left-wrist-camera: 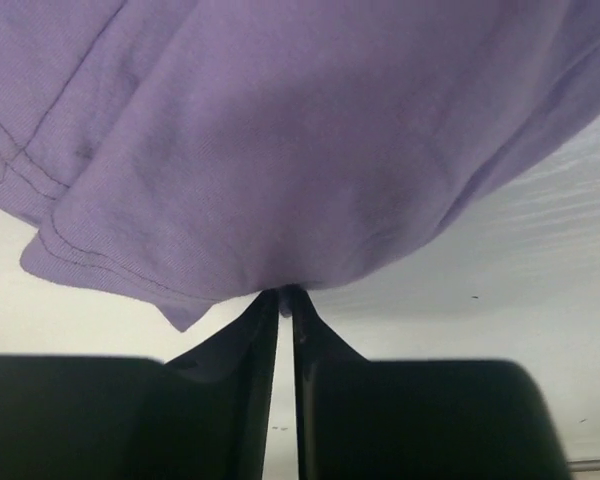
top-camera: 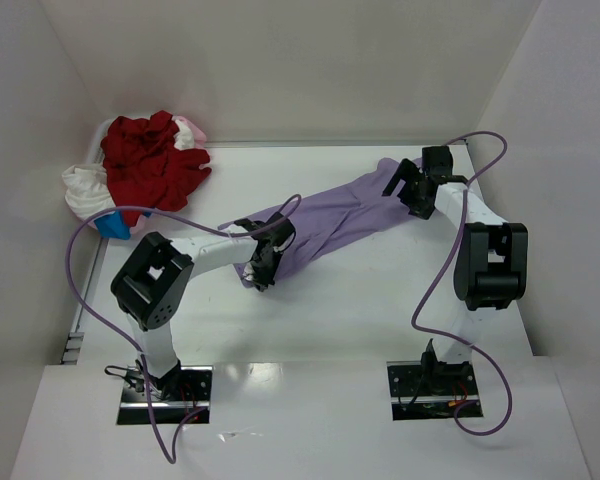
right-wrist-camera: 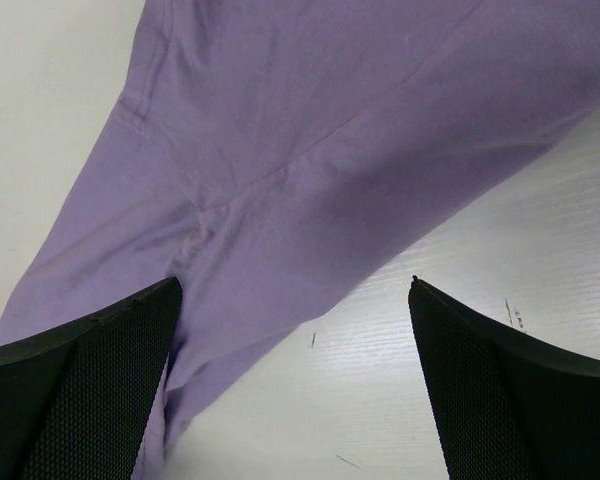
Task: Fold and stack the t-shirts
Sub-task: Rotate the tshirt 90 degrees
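A white worktop (top-camera: 380, 290) boxed in by plain white walls (top-camera: 280, 60) carries everything. The task looks to be at its very start: no shirt is folded and no stack exists.

The purple shirt (top-camera: 340, 225) lies in the middle of the worktop, drawn out into a long, rumpled diagonal strip from near-left to far-right. It is neither spread flat nor creased into a fold.

The left hand (top-camera: 260, 262) is at the strip's near-left end. In the left wrist view its fingers are almost together, with the hemmed edge of the purple shirt (left-wrist-camera: 280, 150) gathered at their tips, so the left hand (left-wrist-camera: 285, 292) appears to be pinching that edge.

The right hand (top-camera: 408, 190) is at the far-right end. Its own view shows the right hand (right-wrist-camera: 293, 283) spread wide and holding nothing, one finger over the purple shirt (right-wrist-camera: 300, 130) and the other over bare worktop. Whether it touches the cloth cannot be told.

The other four shirts sit in a crumpled heap in the far-left corner, well apart from both hands. The red shirt (top-camera: 150, 165) is on top, the white shirt (top-camera: 80, 188) bulges out at its left side, and a bit of the pink shirt (top-camera: 190, 130) shows at the back.

By my reading, the purple shirt needs flattening and folding first. The four heaped shirts then need pulling out, folding and stacking, so nearly the whole job is left.
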`<state>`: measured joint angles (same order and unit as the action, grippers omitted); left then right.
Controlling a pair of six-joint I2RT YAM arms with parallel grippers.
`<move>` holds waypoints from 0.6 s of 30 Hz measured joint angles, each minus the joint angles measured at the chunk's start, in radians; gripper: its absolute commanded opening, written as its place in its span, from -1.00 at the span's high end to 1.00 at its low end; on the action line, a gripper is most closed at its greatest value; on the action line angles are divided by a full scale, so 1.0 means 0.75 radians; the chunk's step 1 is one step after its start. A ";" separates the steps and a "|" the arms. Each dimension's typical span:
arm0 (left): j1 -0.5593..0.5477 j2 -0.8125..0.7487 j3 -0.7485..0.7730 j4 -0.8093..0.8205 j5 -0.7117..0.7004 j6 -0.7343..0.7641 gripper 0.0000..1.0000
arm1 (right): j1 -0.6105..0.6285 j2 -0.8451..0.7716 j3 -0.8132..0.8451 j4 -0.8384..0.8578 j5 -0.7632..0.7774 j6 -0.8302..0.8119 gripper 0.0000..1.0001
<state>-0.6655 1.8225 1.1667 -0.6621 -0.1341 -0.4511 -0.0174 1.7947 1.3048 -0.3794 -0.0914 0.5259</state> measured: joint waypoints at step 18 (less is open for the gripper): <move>0.172 -0.032 0.163 -0.096 -0.109 0.042 1.00 | 0.000 0.000 -0.007 -0.001 -0.005 0.000 -1.00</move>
<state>-0.5365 1.7988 1.2892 -0.7338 -0.2157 -0.4198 -0.0174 1.7947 1.2995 -0.3798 -0.0948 0.5259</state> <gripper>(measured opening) 0.010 0.997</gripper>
